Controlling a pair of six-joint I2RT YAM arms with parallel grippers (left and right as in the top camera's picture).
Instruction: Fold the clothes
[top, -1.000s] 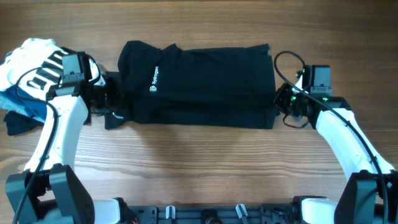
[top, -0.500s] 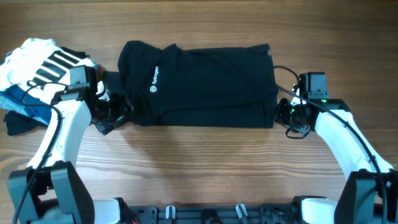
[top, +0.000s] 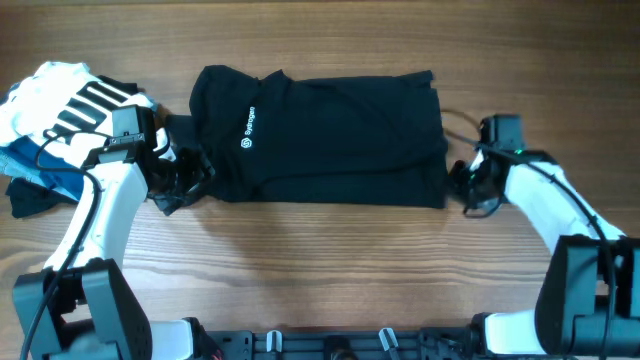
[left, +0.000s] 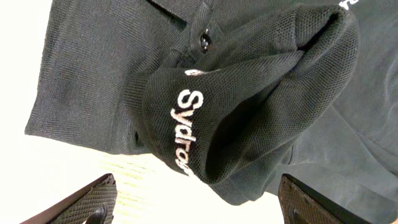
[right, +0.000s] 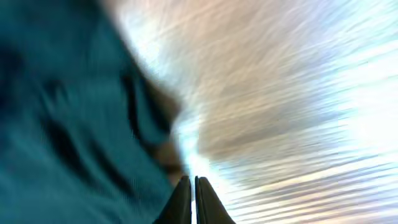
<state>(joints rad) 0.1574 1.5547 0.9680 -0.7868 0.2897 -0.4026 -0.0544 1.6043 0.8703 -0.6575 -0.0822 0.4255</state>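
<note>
While the left gripper (top: 178, 178) hovers with its fingers (left: 93, 202) spread wide over a bunched collar (left: 249, 93) lettered "Sydro", the black polo shirt (top: 330, 135) lies folded in a long band across the middle of the wooden table (top: 330, 260), its white chest logo (top: 247, 125) toward the left end. At the shirt's right edge, the right gripper (top: 470, 185) sits low with its fingers (right: 183, 199) pressed together; the blurred wrist view shows nothing between them. A white striped garment (top: 70, 100) and blue garments (top: 50, 165) lie at the far left.
</note>
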